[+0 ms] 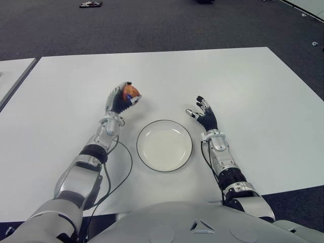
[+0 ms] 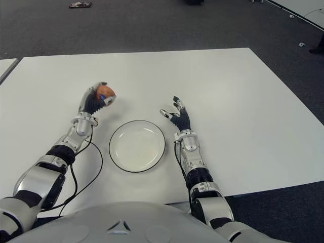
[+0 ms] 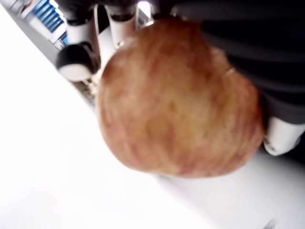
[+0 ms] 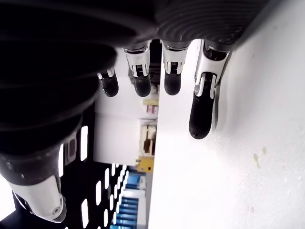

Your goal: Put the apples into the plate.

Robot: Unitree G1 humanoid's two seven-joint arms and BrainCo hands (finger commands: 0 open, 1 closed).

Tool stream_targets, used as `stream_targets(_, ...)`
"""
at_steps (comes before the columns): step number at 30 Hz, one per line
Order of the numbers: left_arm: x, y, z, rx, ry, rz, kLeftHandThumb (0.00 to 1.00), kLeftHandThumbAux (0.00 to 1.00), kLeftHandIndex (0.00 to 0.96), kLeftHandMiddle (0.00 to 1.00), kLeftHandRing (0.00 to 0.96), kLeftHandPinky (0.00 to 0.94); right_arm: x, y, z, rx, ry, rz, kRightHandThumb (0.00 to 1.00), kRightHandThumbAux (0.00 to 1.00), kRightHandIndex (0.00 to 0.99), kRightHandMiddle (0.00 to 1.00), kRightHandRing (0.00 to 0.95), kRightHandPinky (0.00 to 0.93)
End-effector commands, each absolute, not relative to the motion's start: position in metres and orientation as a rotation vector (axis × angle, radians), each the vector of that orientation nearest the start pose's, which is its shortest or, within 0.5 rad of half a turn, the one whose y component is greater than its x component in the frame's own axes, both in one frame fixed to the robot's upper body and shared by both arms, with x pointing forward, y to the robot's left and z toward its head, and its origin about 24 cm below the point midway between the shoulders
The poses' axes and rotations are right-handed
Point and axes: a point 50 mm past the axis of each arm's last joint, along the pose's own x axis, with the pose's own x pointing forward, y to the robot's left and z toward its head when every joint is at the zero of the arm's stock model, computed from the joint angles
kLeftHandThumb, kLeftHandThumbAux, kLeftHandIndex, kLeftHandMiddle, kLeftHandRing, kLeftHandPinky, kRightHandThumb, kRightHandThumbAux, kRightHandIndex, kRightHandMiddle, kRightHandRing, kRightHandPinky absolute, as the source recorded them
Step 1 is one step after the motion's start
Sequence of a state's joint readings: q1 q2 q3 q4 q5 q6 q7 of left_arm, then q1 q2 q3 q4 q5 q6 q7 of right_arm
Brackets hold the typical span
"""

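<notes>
Left hand: fingers curled around 1 apple, to the far left of the plate and apart from it.
Apple: reddish-orange with yellow patches, gripped in the left hand; in the left wrist view it fills most of the picture, fingers wrapped over it.
Plate: white, round, dark-rimmed, lying on the table near the robot, between the 2 forearms, nothing in it.
Right hand: just right of the plate's far edge, fingers spread wide and holding nothing.
Table: white top, dark carpet beyond its far edge.
</notes>
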State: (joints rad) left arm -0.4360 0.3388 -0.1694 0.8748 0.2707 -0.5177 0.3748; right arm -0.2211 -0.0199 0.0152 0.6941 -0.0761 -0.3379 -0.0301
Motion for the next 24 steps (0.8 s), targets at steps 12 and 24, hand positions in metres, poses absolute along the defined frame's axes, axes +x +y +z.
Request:
stream_targets(12,0.291,0.18,0.112,0.27,-0.461,0.031,0.746,0.697,0.444,0.88,0.881,0.88,0.26,-0.139,-0.051,-0.103,0.269,0.058,0.155,0.706,0.0,0.015,0.055,0.128)
stream_targets(24,0.27,0.157,0.137,0.327,-0.524,-0.105,0.747,0.697,0.444,0.872,0.876,0.876,0.26,-0.138,-0.051,-0.103,0.266,0.06,0.151,0.707,0.0,0.018,0.057,0.131)
